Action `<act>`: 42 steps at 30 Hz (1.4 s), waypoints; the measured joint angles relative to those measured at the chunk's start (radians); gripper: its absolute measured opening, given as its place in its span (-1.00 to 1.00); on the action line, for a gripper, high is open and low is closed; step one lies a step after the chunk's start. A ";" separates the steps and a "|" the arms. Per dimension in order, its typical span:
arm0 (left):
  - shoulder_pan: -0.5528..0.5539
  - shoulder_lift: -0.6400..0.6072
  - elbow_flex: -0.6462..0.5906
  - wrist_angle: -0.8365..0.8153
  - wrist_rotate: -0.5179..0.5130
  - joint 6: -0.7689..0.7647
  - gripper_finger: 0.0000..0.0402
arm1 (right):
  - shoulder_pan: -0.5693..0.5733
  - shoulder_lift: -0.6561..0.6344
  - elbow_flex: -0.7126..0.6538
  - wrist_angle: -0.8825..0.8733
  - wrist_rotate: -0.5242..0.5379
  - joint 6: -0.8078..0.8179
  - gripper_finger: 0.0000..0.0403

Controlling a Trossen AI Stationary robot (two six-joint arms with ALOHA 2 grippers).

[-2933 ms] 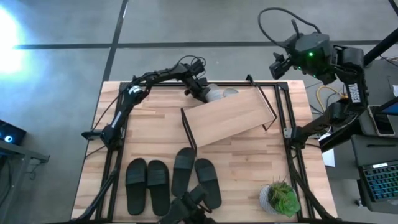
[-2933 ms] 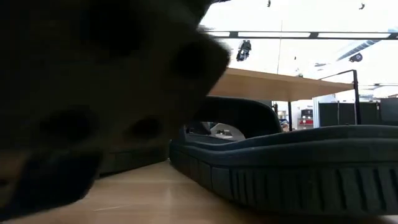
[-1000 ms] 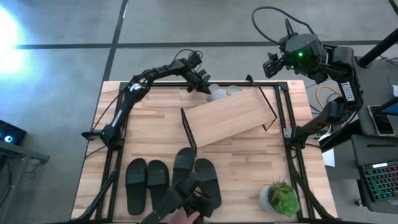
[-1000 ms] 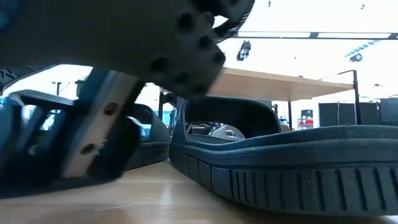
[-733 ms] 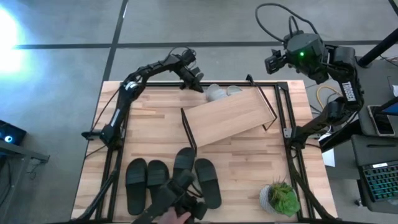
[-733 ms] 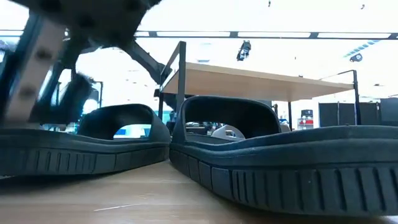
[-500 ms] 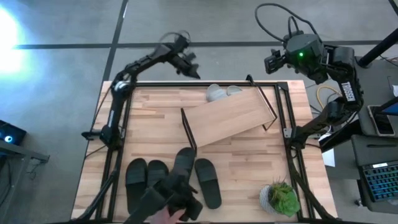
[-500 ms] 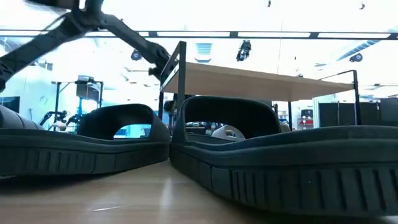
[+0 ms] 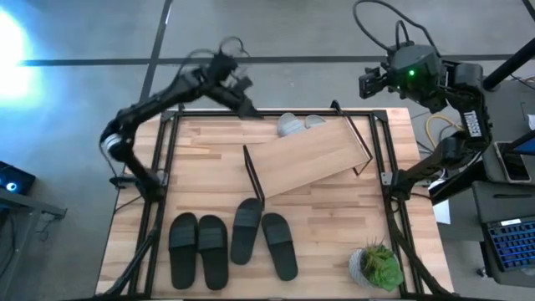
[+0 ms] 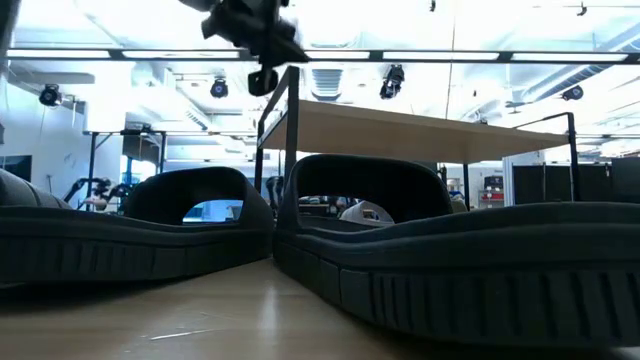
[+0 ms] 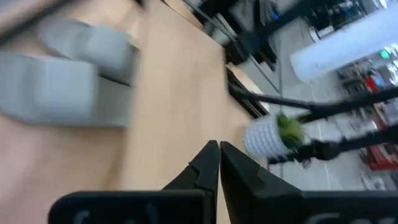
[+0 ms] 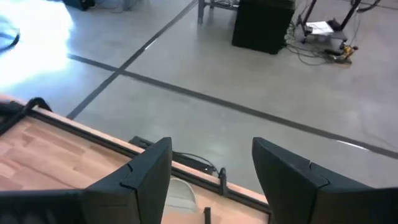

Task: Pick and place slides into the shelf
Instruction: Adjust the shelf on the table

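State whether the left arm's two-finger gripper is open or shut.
Shut: in the left wrist view the left gripper shows its dark fingers pressed together, holding nothing.

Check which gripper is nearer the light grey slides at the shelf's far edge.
Left. The left gripper sits just past the table's far edge, close beside the light grey slides. The right gripper hangs farther off, beyond the far right corner.

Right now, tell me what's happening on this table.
Nothing is being held. The left gripper hangs at the table's far edge with its fingers shut and empty. The right gripper waits off the far right corner, fingers open. Four dark slides lie in a row near the front, the light grey pair sits by the shelf. A potted plant stands front right.
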 joint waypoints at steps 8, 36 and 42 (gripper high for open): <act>-0.315 -0.233 -0.359 0.333 -0.332 -0.380 -1.00 | 0.000 0.000 0.000 0.000 -0.110 -0.003 0.07; -0.834 0.272 0.261 -0.303 -0.952 -0.224 -1.00 | 0.000 0.033 -0.003 0.000 -0.157 -0.042 0.07; -0.870 0.413 0.344 -0.317 -0.906 -0.260 -1.00 | 0.000 0.033 -0.003 0.000 -0.159 -0.064 0.07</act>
